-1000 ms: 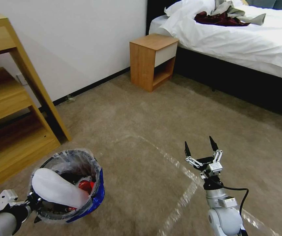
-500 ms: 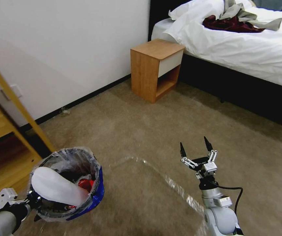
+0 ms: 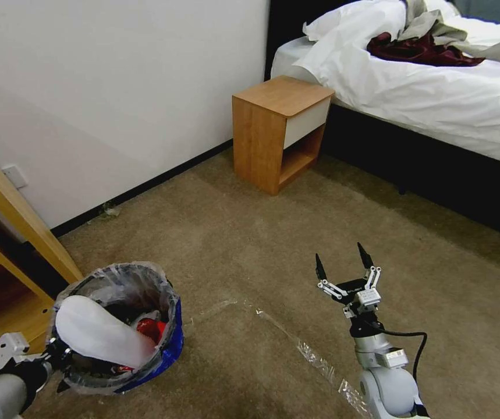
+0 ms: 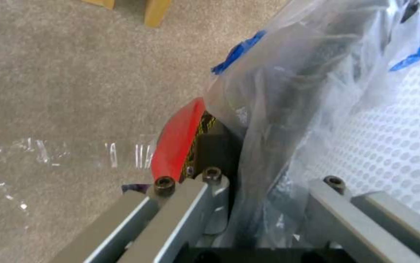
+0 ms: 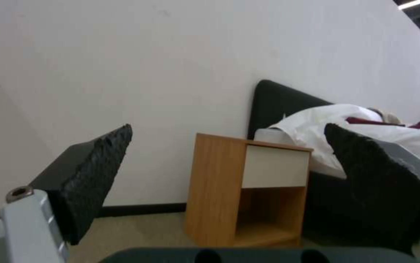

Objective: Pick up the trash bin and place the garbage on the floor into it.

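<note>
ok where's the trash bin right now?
Head view, lower left: the trash bin hangs in the left gripper, shut on its rim, above the floor near the wooden shelf.

No readable writing anywhere. The right gripper (image 3: 343, 265) carries a small pale marking on its dark crossbar, too tiny to make out. In the left wrist view a strip of yellow-and-black print shows on the trash bin (image 4: 186, 142) beside its red base, but no letters or numbers come clear.
</note>
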{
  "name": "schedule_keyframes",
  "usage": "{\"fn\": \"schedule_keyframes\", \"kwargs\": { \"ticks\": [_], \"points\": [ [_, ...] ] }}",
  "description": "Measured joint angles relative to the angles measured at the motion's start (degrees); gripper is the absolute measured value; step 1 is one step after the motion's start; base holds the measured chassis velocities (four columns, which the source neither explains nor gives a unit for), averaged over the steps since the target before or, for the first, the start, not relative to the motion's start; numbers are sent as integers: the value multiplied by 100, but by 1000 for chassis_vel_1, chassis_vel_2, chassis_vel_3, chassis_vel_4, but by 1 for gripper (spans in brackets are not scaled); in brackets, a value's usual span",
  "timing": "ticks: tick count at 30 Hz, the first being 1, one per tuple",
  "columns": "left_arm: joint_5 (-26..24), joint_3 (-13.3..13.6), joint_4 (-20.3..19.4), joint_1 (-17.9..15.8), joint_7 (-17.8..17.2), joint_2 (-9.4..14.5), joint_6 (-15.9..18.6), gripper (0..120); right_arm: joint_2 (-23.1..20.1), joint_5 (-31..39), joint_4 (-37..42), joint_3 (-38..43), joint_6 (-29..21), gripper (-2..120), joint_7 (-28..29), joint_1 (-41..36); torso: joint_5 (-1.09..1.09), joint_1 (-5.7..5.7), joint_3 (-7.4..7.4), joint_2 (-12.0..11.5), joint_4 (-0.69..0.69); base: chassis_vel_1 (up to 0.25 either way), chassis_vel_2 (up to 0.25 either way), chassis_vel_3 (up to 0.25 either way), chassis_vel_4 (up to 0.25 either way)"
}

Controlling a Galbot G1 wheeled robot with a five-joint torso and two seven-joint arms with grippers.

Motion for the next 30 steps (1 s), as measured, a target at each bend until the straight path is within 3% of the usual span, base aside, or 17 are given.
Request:
{"fn": "schedule_keyframes", "kwargs": {
  "ticks": [13,26,30],
  "points": [
    [-5,-20,0,67,8,-34,0,0,33,48,22,2,3,100,-138,-37,1,0,1,0,-1,-191,191,209,-199],
    [26,19,-1,106,24,-108,-1,0,50,92,51,-44,130,100,-158,-112,4,0,3,0,-2,-321,326,319,-324],
    [30,17,0,104,24,-108,-1,0,59,92,43,-55,129,100,-156,-75,0,1,4,-1,-1,-203,210,186,-168]
  ]
}}
